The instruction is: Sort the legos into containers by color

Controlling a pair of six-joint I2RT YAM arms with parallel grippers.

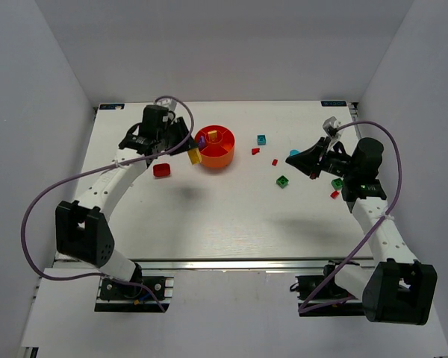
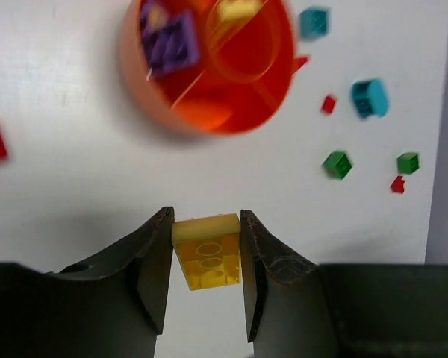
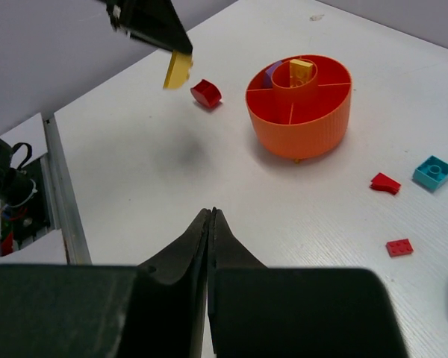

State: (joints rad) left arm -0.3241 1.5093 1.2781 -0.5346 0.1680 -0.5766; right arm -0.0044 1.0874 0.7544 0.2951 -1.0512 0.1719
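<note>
My left gripper [image 2: 206, 224] is shut on a yellow brick [image 2: 207, 250] and holds it in the air just left of the orange-red bowl [image 1: 224, 159]; the brick also shows in the top view [image 1: 195, 155] and the right wrist view [image 3: 178, 70]. The bowl [image 2: 138, 74] holds purple bricks [image 2: 172, 41] in one wedge and a yellow brick [image 3: 301, 68] in its hub. My right gripper [image 3: 212, 212] is shut and empty, raised above the table at the right [image 1: 312, 160]. Loose cyan [image 1: 261, 139], green [image 1: 282, 180] and red [image 1: 255, 151] bricks lie right of the bowl.
A red brick [image 1: 161, 170] lies left of the bowl, below my left arm. Another green brick [image 1: 337, 183] and a red one [image 1: 334, 195] lie under my right arm. White walls enclose the table on three sides.
</note>
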